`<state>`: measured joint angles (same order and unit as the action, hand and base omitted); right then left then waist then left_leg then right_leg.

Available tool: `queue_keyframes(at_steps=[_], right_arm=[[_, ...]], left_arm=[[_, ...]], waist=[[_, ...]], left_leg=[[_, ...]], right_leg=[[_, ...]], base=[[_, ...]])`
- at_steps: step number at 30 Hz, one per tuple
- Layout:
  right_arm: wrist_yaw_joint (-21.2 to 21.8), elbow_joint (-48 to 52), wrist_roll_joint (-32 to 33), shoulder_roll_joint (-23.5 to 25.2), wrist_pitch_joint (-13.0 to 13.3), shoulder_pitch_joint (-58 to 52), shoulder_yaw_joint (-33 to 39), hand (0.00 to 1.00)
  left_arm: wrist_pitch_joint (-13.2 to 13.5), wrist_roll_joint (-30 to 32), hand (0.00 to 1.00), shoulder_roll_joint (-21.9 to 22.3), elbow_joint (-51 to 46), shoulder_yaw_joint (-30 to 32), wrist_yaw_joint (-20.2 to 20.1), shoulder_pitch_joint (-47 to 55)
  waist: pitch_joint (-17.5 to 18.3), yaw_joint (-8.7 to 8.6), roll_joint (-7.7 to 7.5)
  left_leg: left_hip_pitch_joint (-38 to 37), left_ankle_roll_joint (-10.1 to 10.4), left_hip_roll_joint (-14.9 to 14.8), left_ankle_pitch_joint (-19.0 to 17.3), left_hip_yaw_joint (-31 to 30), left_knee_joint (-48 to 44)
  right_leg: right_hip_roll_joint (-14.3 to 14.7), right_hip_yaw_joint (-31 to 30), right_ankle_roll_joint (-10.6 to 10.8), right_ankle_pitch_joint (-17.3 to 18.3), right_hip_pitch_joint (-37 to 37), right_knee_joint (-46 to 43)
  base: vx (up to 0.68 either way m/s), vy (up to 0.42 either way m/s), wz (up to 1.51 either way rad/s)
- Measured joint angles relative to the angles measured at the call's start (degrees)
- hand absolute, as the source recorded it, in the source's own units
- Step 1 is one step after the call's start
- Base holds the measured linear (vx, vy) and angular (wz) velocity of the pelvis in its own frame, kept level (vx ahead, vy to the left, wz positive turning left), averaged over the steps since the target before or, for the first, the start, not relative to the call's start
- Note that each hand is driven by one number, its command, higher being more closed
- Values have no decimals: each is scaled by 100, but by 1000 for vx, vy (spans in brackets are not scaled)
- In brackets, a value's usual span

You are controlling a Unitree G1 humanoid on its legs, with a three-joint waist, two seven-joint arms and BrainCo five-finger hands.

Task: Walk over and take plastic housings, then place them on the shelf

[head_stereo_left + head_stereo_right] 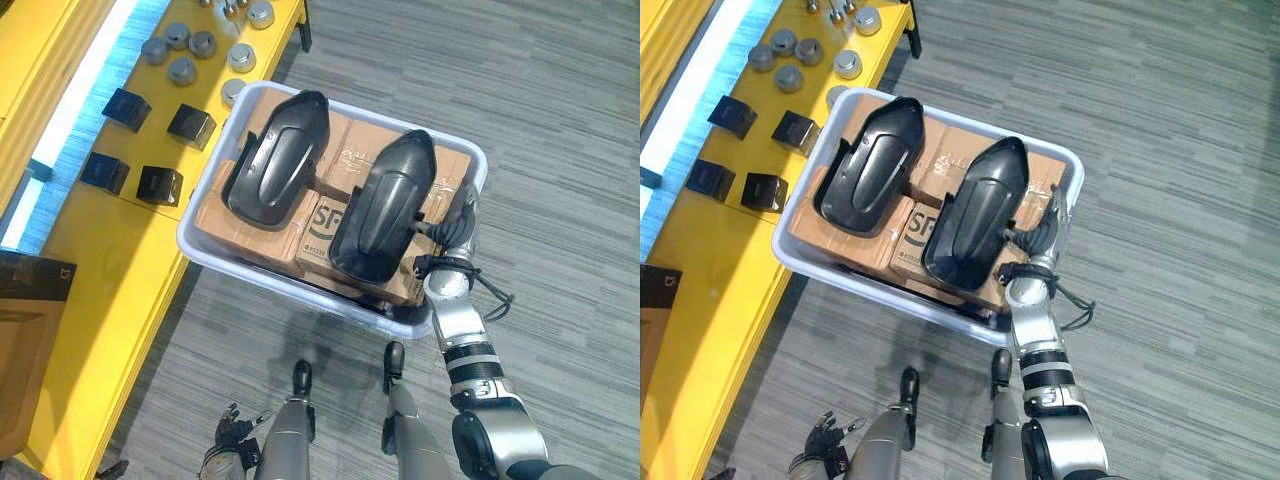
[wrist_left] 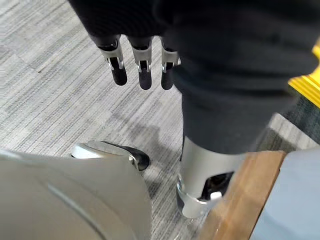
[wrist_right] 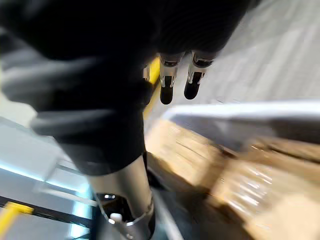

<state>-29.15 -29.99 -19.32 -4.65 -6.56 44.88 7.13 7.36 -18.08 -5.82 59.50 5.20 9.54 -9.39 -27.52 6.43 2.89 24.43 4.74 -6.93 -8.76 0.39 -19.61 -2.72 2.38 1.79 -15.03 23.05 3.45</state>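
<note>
Both black plastic housings (image 1: 277,160) lie on cardboard boxes (image 1: 232,224) inside the white bin (image 1: 300,292); your right hand (image 1: 458,222), fingers released and empty, sits at the bin's right rim, left hand (image 2: 143,70) slack outside the bin, so hook fingers under the rim-side housing (image 1: 383,205) before clenching.

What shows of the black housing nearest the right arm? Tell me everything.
The right housing is a glossy black plastic shell, elongated, with a raised central ridge and flared rim. It lies domed side up on cardboard boxes inside the pale bin, apart from a second housing. The right robot hand is close beside it; contact cannot be judged.
</note>
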Motion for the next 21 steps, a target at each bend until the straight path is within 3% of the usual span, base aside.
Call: queue_keyframes(at_steps=[8, 9, 12, 14, 21], right_arm=[[89, -566, 109, -10, -9, 127, 87, 0], [102, -605, 112, -10, -5, 138, 71, 100], [117, -823, 116, -21, 9, 288, 70, 100], [123, -1010, 180, -196, 60, 448, 73, 100], [450, -2177, 555, -818, 94, 1290, 165, 100]], left_arm=[[-12, -90, 0, -48, 76, 0, 1, -54], [-11, -95, 0, -52, 121, 2, 1, -70], [-20, -100, 0, -93, 244, 1, 3, -126], [-28, -103, 0, -162, 272, -2, 3, -126], [-27, -199, 0, -228, 294, -217, 0, -134]], waist=[[-3, 70, -4], [-3, 65, -4], [-4, 30, -14], [-13, 2, -84], [-10, 2, -101]], left_leg=[[256, 3, -10, -86, -78, -233], [262, 2, -9, -94, -77, -249], [312, -2, -10, -147, -72, -326], [393, -4, -11, -155, -62, -386], [416, -5, -15, -153, -60, -415]], right_leg=[[8, 78, 26, -18, 107, -5], [7, 78, 30, -20, 108, -6], [5, 62, 50, -20, 132, -17], [6, 24, 91, -10, 195, -19], [8, 20, 82, -58, 213, -19]], base=[[15, 44, 4], [-7, 42, -5], [-14, 41, -3], [-16, 30, -4], [0, 0, 0]])
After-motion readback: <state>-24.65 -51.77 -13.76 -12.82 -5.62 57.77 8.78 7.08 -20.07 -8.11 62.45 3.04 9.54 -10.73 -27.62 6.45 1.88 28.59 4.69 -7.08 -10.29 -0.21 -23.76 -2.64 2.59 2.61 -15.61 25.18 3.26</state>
